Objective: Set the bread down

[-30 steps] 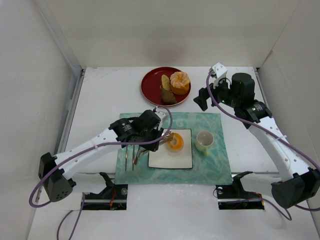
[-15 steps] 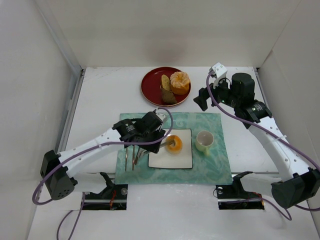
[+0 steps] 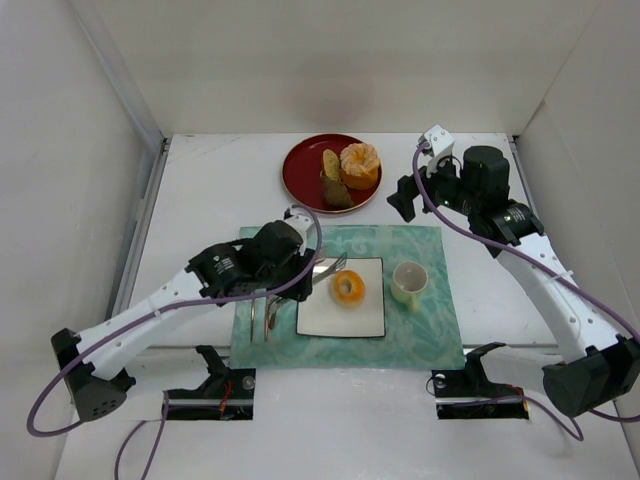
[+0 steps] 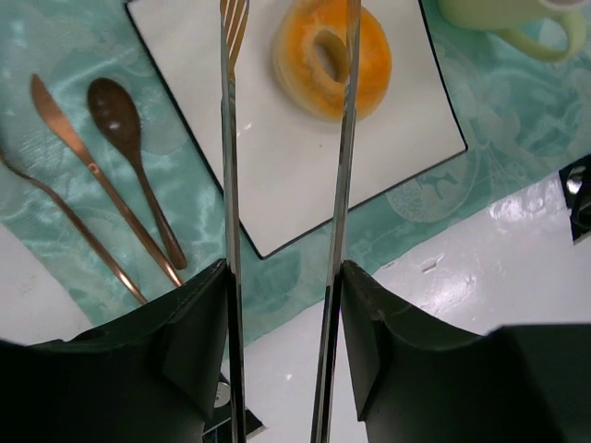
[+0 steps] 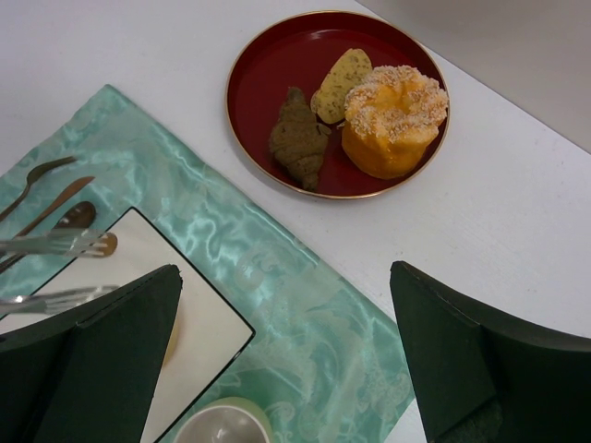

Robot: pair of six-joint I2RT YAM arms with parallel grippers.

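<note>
The bread [image 3: 348, 287], a small golden ring, lies flat on the white square plate [image 3: 340, 318]; in the left wrist view the bread [image 4: 331, 57] sits near the plate's [image 4: 277, 175] far side. My left gripper [image 3: 305, 262] [image 4: 284, 272] is shut on metal tongs [image 4: 227, 138], whose two blades stand apart. One blade tip is left of the bread, the other crosses over it, and neither squeezes it. My right gripper [image 3: 405, 195] [image 5: 284, 269] hangs open and empty above the mat's far right corner.
A red plate [image 3: 300, 165] [image 5: 268, 65] at the back holds a crumb-topped bun [image 3: 360, 165] and brown slices. A pale cup [image 3: 407, 283] [image 4: 499, 18] stands right of the white plate. A knife, spoon [image 4: 115, 106] and fork lie left on the teal placemat [image 3: 420, 330].
My left arm has risen a little, and the tongs have come away from the bread, which now lies on the white plate. The right arm has not moved.
</note>
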